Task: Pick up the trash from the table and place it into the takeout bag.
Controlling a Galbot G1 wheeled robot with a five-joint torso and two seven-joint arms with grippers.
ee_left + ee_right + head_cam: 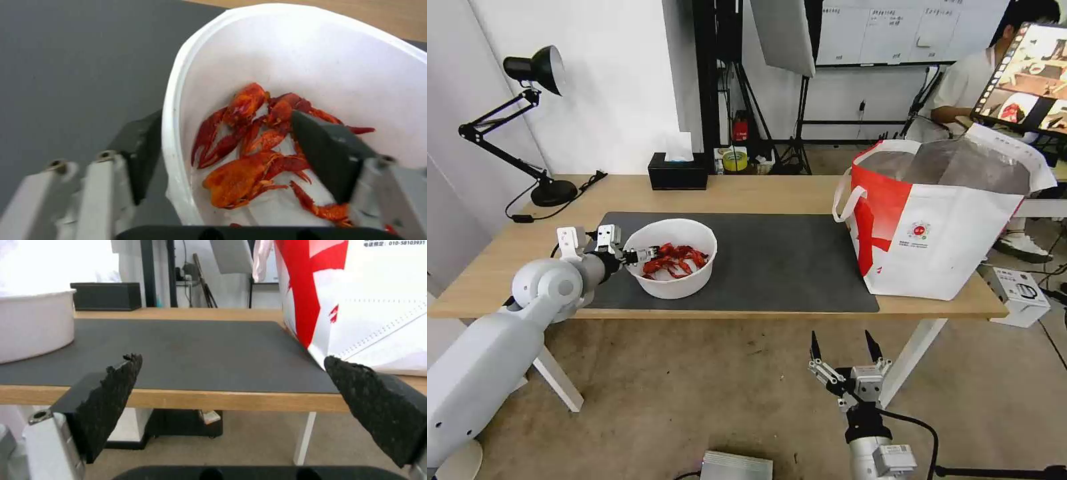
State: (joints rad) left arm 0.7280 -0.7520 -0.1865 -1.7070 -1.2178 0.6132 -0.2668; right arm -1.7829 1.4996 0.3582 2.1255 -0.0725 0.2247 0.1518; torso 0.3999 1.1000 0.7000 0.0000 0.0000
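Our left gripper (pixel 642 254) straddles the near rim of the bowl (pixel 672 259), one finger inside among the shells (pixel 674 260), one outside, with daylight on both sides, so nothing is held. The bowl sits on the mat (pixel 774 260), well apart from the bag (pixel 940 220) at the worktop's (pixel 747 190) other end. We judge a one-sided rim pinch could tilt the bowl and spill shells. The left wrist view shows that straddle plainly. Our right gripper (pixel 845 348) hangs wide open in front of the worktop edge.
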